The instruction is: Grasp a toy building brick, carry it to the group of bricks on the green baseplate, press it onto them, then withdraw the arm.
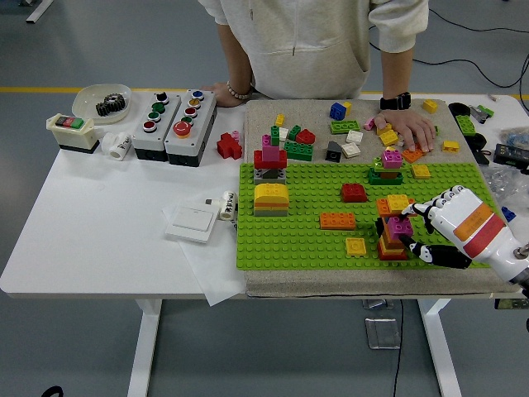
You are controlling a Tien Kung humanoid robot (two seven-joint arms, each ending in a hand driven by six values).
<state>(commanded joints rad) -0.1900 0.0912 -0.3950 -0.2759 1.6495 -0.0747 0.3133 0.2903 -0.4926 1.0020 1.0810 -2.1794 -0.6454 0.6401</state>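
Right hand (442, 227), white with black fingers, curled around a small magenta toy brick (400, 225) sitting atop an orange-and-red brick stack (392, 246) near the front right of the green studded baseplate (289, 240). Just beside the stack lay a flat yellow tile (356, 246) and an orange brick (337, 220). Behind, a person's hand (407, 130) rested flat among loose bricks on the beige mat (314, 112).
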